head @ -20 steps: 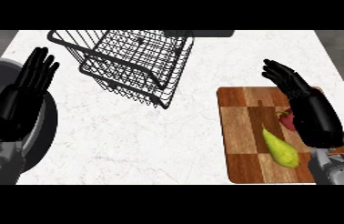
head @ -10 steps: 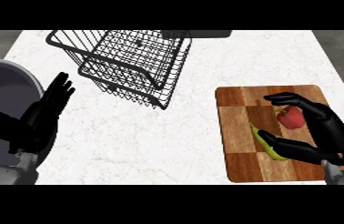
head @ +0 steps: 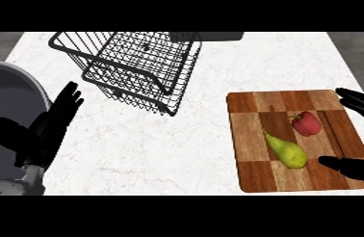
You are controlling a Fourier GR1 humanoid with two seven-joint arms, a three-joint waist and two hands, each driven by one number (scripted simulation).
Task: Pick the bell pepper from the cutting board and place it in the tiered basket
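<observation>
At the cutting board (head: 213, 135), the right robot hand (head: 346, 166) spreads open to the right of the bell pepper (head: 305, 123); the left robot hand (head: 53, 123) rests open.

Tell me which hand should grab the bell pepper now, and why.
Right. The right hand is at the cutting board with the bell pepper to the left of its fingers and thumb; the left hand rests far across the counter.

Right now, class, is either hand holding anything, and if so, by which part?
Nothing is held. The red pepper and the pear lie free on the cutting board; the right hand is spread to the right of them, and the left hand rests open.
</observation>
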